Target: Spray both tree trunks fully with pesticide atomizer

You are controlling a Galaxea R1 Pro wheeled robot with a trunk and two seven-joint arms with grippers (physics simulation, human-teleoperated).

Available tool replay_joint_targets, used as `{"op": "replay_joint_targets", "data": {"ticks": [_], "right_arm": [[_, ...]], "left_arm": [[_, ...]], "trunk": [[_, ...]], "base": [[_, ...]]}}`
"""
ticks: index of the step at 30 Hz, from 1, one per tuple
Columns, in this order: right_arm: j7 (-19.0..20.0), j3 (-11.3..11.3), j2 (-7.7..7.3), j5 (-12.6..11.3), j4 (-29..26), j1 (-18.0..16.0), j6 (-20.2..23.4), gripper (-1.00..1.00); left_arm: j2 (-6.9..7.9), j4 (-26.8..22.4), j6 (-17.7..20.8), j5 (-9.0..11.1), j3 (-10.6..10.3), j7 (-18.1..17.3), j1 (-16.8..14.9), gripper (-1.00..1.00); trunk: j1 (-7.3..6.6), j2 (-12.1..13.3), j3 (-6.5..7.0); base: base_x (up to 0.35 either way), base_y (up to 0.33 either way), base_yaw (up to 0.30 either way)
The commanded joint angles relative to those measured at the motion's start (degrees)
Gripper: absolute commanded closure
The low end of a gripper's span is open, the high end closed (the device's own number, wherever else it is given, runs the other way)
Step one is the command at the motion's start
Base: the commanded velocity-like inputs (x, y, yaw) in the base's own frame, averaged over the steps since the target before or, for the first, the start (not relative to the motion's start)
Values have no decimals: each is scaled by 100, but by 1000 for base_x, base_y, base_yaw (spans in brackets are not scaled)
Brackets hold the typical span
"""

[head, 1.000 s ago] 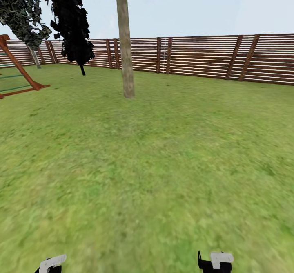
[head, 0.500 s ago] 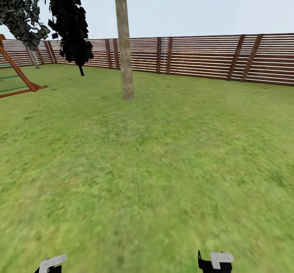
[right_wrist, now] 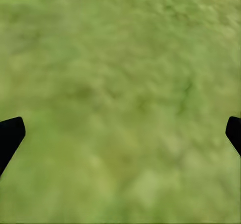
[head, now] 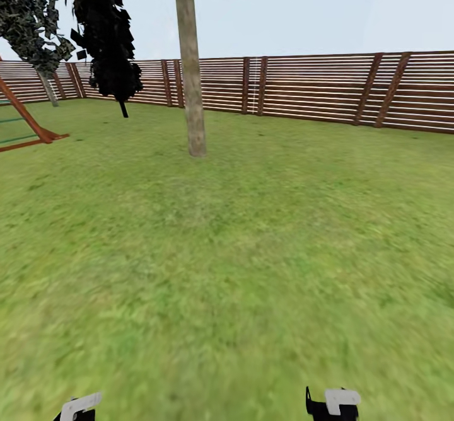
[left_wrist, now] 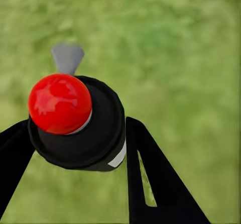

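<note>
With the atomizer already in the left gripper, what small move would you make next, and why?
Probably keep driving forward toward the trunk. It stands well ahead across open grass, likely too far for spray to land. The left gripper is shut on the atomizer, whose nozzle points at grass, so raising and aiming can wait until closer. The right gripper is open.

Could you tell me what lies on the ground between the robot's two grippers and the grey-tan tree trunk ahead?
In the head view, bare grass alone stretches from the left gripper and right gripper to the tree trunk.
</note>
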Motion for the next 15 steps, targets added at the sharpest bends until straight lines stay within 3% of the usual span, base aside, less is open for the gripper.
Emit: {"op": "replay_joint_targets", "data": {"ticks": [1, 15], "right_arm": [[1, 0, 0, 0, 0, 0, 0, -100], [0, 0, 0, 0, 0, 0, 0, -100]], "left_arm": [[0, -1, 0, 1, -1, -1, 0, 100], [0, -1, 0, 6, 0, -1, 0, 100]], "trunk": [[0, 0, 0], [0, 0, 0]], "base": [[338, 0, 0], [338, 0, 0]]}}
